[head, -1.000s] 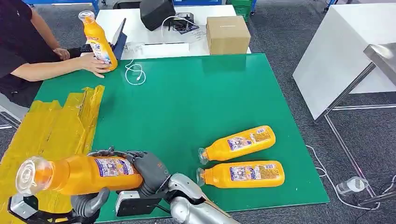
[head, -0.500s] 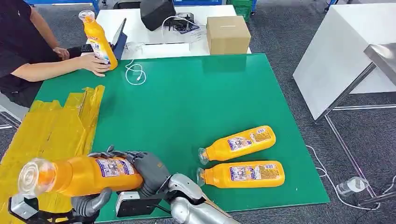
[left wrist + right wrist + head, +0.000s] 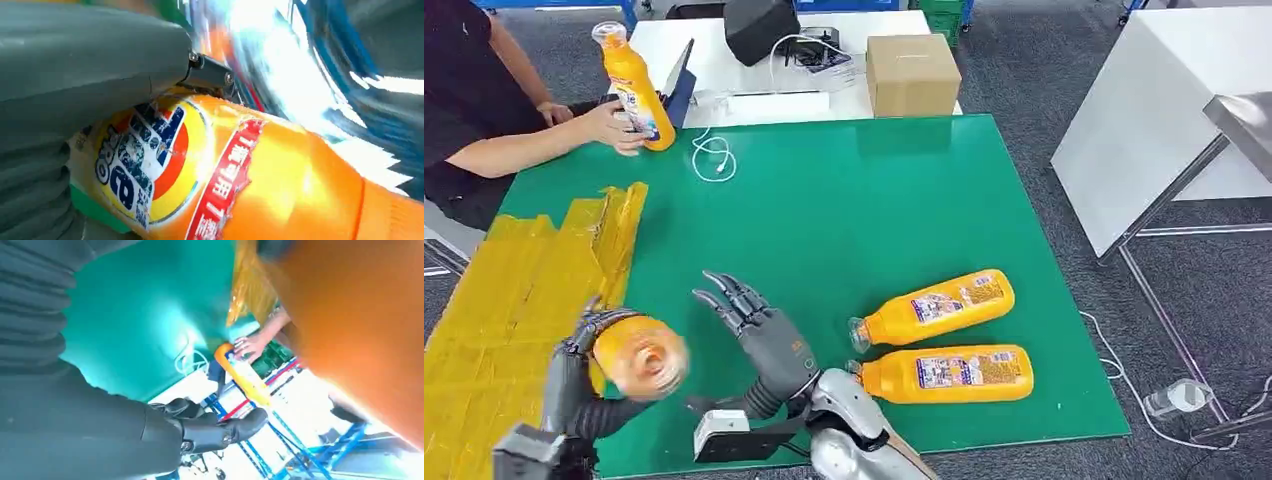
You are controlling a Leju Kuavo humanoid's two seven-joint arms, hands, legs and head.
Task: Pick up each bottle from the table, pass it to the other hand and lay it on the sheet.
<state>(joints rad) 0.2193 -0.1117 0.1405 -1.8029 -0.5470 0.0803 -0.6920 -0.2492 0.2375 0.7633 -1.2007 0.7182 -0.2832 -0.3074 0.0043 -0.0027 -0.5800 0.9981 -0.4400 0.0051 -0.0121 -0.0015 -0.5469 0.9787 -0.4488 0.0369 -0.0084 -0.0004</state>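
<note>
My left hand (image 3: 574,375) grips an orange bottle (image 3: 639,355) over the edge of the yellow sheet (image 3: 514,300), its clear cap turned toward the camera. The left wrist view shows the same bottle (image 3: 240,180) up close, label facing, inside my fingers. My right hand (image 3: 759,335) stands just to the right of it, fingers spread, holding nothing. Two more orange bottles lie on the green table (image 3: 824,200) at the front right, one (image 3: 934,305) behind the other (image 3: 944,373). A person's hand (image 3: 609,125) holds a further bottle (image 3: 632,85) upright at the far left corner.
A cardboard box (image 3: 911,72), a dark bag (image 3: 759,25) and a white cable (image 3: 712,155) sit at the table's far edge. A white table (image 3: 1144,120) stands to the right. In the right wrist view, the person's bottle (image 3: 240,372) and the sheet (image 3: 250,295) show.
My right hand has let go of the bottle and opened, lifting away to the right. My left hand now holds it alone and has swung it round, cap toward the camera.
</note>
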